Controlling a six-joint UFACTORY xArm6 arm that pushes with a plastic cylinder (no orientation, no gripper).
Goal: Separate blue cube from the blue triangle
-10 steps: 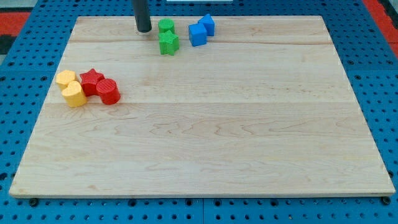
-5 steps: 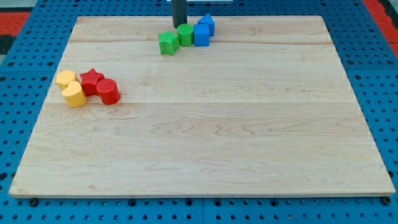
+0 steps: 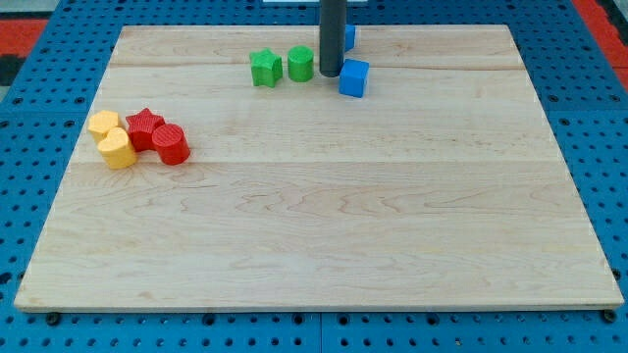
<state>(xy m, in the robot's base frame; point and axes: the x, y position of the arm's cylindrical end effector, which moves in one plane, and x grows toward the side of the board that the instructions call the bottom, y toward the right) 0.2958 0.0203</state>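
Tip (image 3: 331,75) between green cylinder (image 3: 300,64) and blue cube (image 3: 354,77); blue triangle (image 3: 348,37) mostly hidden behind rod; no jaws.

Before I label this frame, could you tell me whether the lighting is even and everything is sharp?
Camera view: soft, even light, faint shadows, no glare on the board. My tip, the blue cube and the red and yellow blocks look sharp; the rod hides most of the other blue block.
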